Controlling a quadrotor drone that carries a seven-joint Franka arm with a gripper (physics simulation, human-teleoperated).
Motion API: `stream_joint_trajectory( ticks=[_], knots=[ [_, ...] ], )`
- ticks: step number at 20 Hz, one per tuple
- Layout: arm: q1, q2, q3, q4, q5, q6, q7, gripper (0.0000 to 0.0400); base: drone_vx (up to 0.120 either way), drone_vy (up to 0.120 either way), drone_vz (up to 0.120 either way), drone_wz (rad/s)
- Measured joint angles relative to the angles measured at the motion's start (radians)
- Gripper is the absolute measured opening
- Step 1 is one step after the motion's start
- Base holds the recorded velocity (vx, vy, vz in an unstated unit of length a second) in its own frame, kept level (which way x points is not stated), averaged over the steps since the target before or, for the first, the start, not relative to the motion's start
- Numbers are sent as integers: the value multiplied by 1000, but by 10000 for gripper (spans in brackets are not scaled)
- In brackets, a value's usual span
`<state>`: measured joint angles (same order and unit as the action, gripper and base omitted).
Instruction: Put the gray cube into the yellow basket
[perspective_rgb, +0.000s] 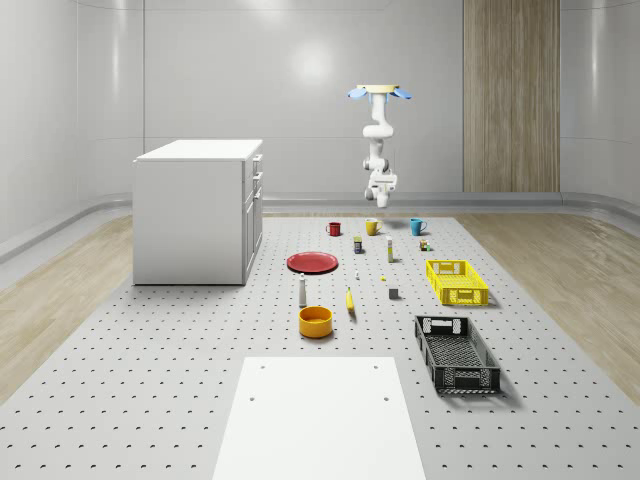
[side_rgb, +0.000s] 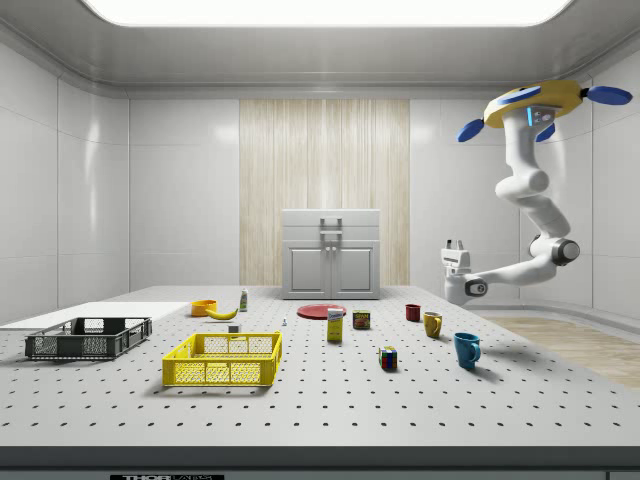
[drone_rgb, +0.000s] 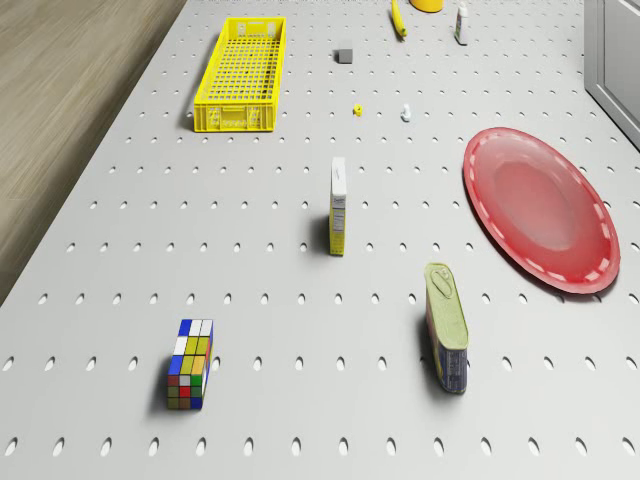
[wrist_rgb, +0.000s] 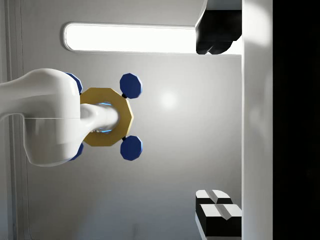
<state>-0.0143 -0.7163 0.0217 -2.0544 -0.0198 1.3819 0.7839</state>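
The small gray cube (perspective_rgb: 394, 294) sits on the perforated table, just to the whole-scene view's left of the yellow basket (perspective_rgb: 457, 281). From the drone's camera the gray cube (drone_rgb: 344, 56) and the yellow basket (drone_rgb: 240, 75) lie far ahead, close together. The drone (perspective_rgb: 378, 92) hovers high over the table's far end, above the mugs. Its arm hangs folded, and the gripper (side_rgb: 457, 244) points upward, well above the table. Looking back at the drone (wrist_rgb: 106, 117), the gripper (wrist_rgb: 216, 121) is open and holds nothing.
On the table stand a red plate (drone_rgb: 538, 210), a can (drone_rgb: 447, 327), a slim box (drone_rgb: 338, 205) and a Rubik's cube (drone_rgb: 190, 363). A black basket (perspective_rgb: 457, 353), an orange bowl (perspective_rgb: 315, 320), a banana (perspective_rgb: 350, 299), three mugs and a white cabinet (perspective_rgb: 198, 210) also stand there.
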Motion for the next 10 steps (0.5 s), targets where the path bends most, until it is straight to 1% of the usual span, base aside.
stream_joint_trajectory(
  ticks=[6, 10],
  knots=[
    [-9, -4, 29, -5, -41, 5, 5, 400, 120, 0, 0, 0],
    [-23, -7, 73, -11, -103, 9, 14, 400, 120, 0, 0, 0]
  ],
)
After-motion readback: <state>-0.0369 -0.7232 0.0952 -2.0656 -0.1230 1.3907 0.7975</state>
